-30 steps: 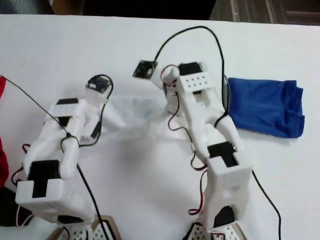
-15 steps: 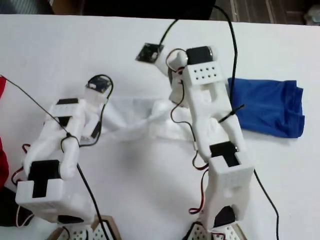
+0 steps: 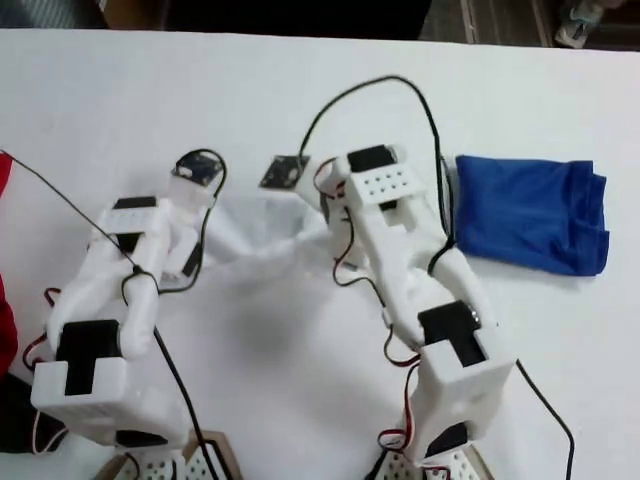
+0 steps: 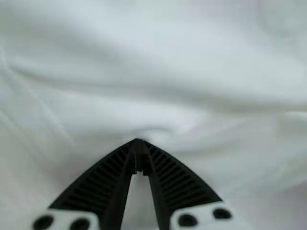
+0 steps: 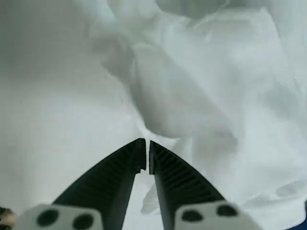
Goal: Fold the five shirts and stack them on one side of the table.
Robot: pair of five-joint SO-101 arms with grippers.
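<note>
High view: white shirt [image 3: 262, 238] lies bunched on the table [image 3: 150, 90] between both arms; folded blue shirt [image 3: 530, 212] sits beside the right arm [image 3: 400, 240] | Left wrist view: left gripper [image 4: 139, 143] pinches the white shirt | Right wrist view: right gripper [image 5: 146, 143] is squeezed closed at the shirt's edge; I cannot tell if it has cloth.

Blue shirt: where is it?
In the high view, the blue shirt lies folded on the table's right side, beside the right arm; the white shirt is left of that arm.
</note>
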